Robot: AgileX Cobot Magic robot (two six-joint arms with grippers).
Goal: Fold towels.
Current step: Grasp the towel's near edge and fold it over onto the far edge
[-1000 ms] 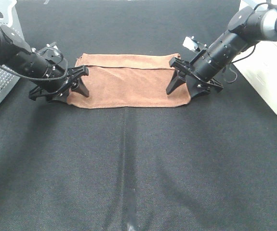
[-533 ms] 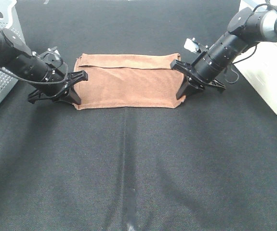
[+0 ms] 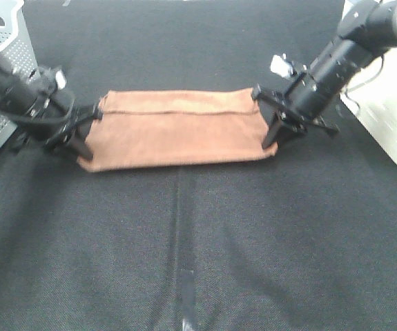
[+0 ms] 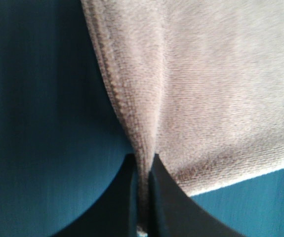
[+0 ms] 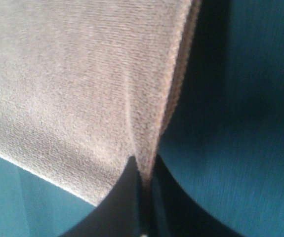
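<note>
The reddish-brown towel [image 3: 174, 136] lies folded in a long strip on the black table, stretched between both arms. My left gripper [image 3: 82, 135] is shut on the towel's left short edge; the left wrist view shows the towel [image 4: 216, 89] pinched between the black fingers [image 4: 127, 207]. My right gripper [image 3: 270, 128] is shut on the right short edge; the right wrist view shows the towel [image 5: 82, 79] pinched between the fingers [image 5: 124, 202]. The white tag is visible on my right arm, just above the gripper.
A perforated grey basket [image 3: 1, 89] stands at the left edge behind the left arm. A white container [image 3: 391, 103] stands at the right edge. The black cloth-covered table [image 3: 198, 241] extends toward the front.
Both grippers went from open and straddling the towel's ends to shut on them. The arms pulled apart, and the towel is now stretched longer and flatter.
</note>
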